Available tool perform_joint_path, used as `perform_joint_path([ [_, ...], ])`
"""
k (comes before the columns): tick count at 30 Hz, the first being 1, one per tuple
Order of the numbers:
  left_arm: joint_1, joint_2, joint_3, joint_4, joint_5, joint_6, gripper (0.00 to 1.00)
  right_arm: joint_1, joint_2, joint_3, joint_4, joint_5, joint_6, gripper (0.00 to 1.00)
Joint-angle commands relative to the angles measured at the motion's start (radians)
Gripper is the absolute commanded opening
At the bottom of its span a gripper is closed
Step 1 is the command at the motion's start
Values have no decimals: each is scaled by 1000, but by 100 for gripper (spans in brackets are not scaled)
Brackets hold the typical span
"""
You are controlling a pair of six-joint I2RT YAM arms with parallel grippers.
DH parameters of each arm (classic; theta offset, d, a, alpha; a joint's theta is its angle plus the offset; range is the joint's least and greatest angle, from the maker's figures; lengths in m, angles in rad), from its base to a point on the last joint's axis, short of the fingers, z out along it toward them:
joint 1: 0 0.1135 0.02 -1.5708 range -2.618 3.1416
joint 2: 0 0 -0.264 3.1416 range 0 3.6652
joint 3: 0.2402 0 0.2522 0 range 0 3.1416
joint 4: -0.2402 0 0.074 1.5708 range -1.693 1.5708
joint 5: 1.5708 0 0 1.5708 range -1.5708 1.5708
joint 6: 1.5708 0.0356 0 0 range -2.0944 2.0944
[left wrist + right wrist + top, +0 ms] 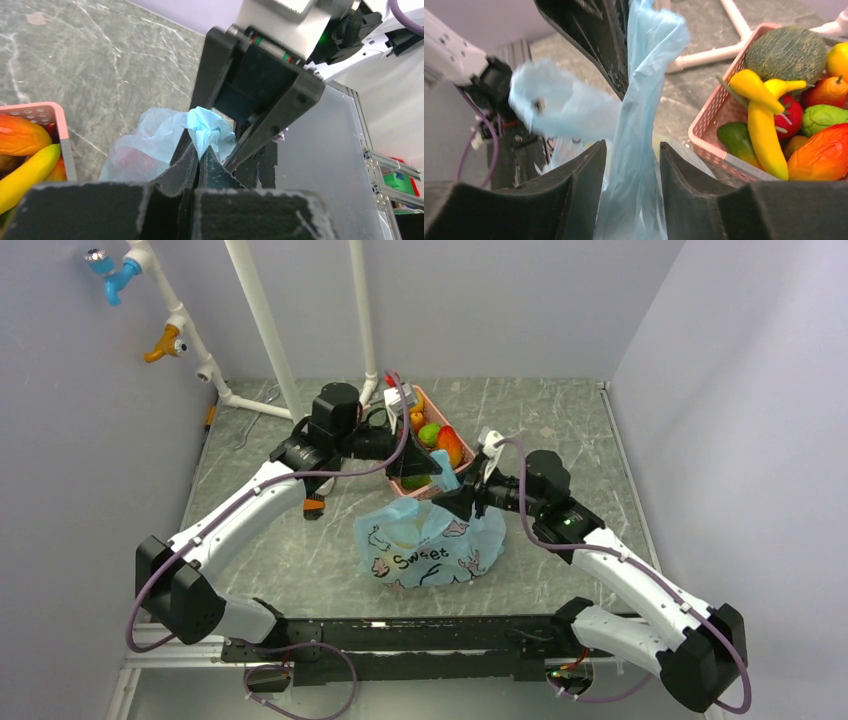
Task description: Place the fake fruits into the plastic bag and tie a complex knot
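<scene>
The light-blue plastic bag point(430, 548) printed "Sweet" sits on the table in front of the pink basket. My left gripper point(438, 469) is shut on a bunched bag handle point(206, 127) pulled upward. My right gripper point(632, 145) is open, its jaws standing either side of the handle strip point(639, 115) without pinching it. Something reddish point(132, 160) shows through the bag's film. Fake fruits lie in the basket: bananas point(764, 122), a dark green melon point(786, 52), a mango point(821, 155), a lime point(824, 117), an apple point(793, 112). The knot is out of view.
The pink basket point(403, 480) stands just behind the bag, close to both grippers. White pipes point(265, 330) rise at the back left. Grey walls close in the table on three sides. A black rail point(400, 635) runs along the near edge.
</scene>
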Motion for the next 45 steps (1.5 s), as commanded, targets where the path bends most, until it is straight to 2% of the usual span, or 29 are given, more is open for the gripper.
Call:
perform_joint_path([
  [1, 21, -44, -3, 96, 64, -39, 0, -18, 6, -9, 219, 11, 168, 43],
  [5, 27, -44, -3, 108, 47, -52, 0, -2, 91, -88, 353, 176, 283, 34],
  [9, 45, -47, -1, 142, 41, -103, 0, 59, 141, -169, 355, 338, 207, 34],
  [14, 91, -46, 39, 123, 49, -93, 0, 93, 156, -280, 359, 388, 109, 19],
  [18, 148, -35, 76, 82, 48, -49, 0, 95, 143, -344, 347, 372, 44, 14],
  [22, 177, -27, 108, 20, 28, 37, 0, 95, 146, -370, 335, 348, 26, 2],
  [25, 179, -34, 137, -38, 17, 129, 0, 95, 152, -345, 310, 328, 35, 0],
  [26, 179, -39, 157, -86, 23, 189, 8, 93, 149, -333, 300, 320, 42, 0],
  [28, 181, -56, 215, -244, 28, 395, 50, 93, 132, -313, 290, 308, 54, 0],
  [29, 179, -66, 250, -338, 29, 498, 65, 92, 122, -304, 287, 304, 61, 0],
  [31, 168, -81, 311, -526, 48, 730, 83, 87, 108, -278, 270, 296, 79, 0],
  [33, 111, -93, 372, -730, -8, 932, 87, 81, 93, -267, 258, 283, 93, 0],
  [36, 1, -90, 400, -865, -97, 1092, 86, 80, 83, -258, 261, 269, 107, 0],
  [41, -186, -5, 483, -976, -199, 1187, 85, 81, 111, -234, 270, 260, 129, 0],
  [45, -267, 87, 560, -1044, -221, 1323, 87, 80, 134, -221, 282, 232, 144, 0],
])
